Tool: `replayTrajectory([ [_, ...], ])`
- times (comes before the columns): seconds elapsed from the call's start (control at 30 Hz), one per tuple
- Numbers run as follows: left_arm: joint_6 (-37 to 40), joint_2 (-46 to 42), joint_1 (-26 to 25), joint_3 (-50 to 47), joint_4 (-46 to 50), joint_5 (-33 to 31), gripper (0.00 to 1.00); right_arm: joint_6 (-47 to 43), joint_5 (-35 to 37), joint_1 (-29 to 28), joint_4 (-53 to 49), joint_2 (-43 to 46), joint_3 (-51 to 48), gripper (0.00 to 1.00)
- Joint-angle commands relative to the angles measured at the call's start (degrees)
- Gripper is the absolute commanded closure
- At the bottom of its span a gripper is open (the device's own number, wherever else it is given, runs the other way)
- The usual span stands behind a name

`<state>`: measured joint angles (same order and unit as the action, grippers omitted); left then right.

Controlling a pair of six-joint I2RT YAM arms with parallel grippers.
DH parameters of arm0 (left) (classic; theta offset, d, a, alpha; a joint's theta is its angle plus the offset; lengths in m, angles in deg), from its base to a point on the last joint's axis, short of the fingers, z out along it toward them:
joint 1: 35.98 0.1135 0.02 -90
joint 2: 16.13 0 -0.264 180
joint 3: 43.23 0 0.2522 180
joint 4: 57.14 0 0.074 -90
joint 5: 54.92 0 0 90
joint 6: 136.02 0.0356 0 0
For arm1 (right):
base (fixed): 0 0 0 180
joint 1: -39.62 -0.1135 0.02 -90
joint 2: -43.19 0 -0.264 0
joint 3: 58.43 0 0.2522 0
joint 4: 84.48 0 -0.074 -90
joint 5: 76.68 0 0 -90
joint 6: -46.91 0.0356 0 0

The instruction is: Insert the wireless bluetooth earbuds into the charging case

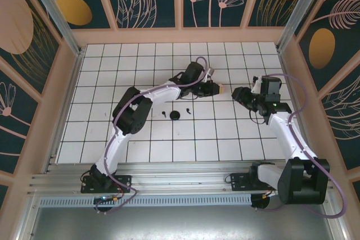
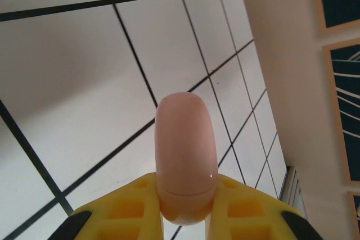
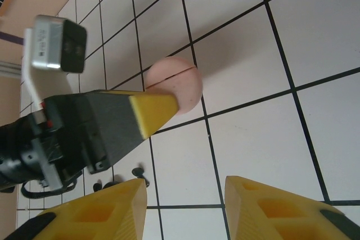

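The right gripper (image 3: 183,182) has its fingers apart, with nothing in them. Just past them, the left gripper (image 2: 184,186) has its fingers clamped on the pink charging case (image 2: 185,139), held up over the counter (image 1: 140,60). The case looks shut (a thin line runs around it). It is smooth and round, so I think a hard push or a crooked pull on the lid could make it slip out and drop. Nothing stands between the right fingers and the case. Farther off, by the left arm, two tiny black earbuds (image 1: 163,113) lie on the tiles beside a round black thing (image 1: 175,115). They are well apart from the pink case, so those two still need picking up.
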<state>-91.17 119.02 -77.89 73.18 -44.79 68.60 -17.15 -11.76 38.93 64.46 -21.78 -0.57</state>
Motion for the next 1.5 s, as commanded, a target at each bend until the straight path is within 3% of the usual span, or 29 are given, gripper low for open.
replayTrajectory([
  [0.0,-4.92,3.36,-0.19,3.71,2.20,-1.48,0.95,0.69,0.74,0.64,0.95,-0.27,-0.26,0.58],
  [0.33,-9.51,7.97,-0.51,7.20,2.06,-2.39,0.93,0.78,-0.31,0.69,0.87,-1.59,0.77,0.58],
  [0.9,-6.74,8.82,-0.53,8.85,8.93,-4.90,0.85,-0.07,0.51,0.69,-0.96,0.02,1.14,0.58],
  [1.23,-3.41,7.41,-0.53,10.34,13.75,-8.33,0.64,-0.26,0.65,0.69,-1.81,0.07,1.99,0.58],
  [1.47,1.60,4.78,-0.48,14.15,21.27,-13.74,0.58,-0.36,0.65,0.69,-2.66,0.16,2.88,0.58],
])
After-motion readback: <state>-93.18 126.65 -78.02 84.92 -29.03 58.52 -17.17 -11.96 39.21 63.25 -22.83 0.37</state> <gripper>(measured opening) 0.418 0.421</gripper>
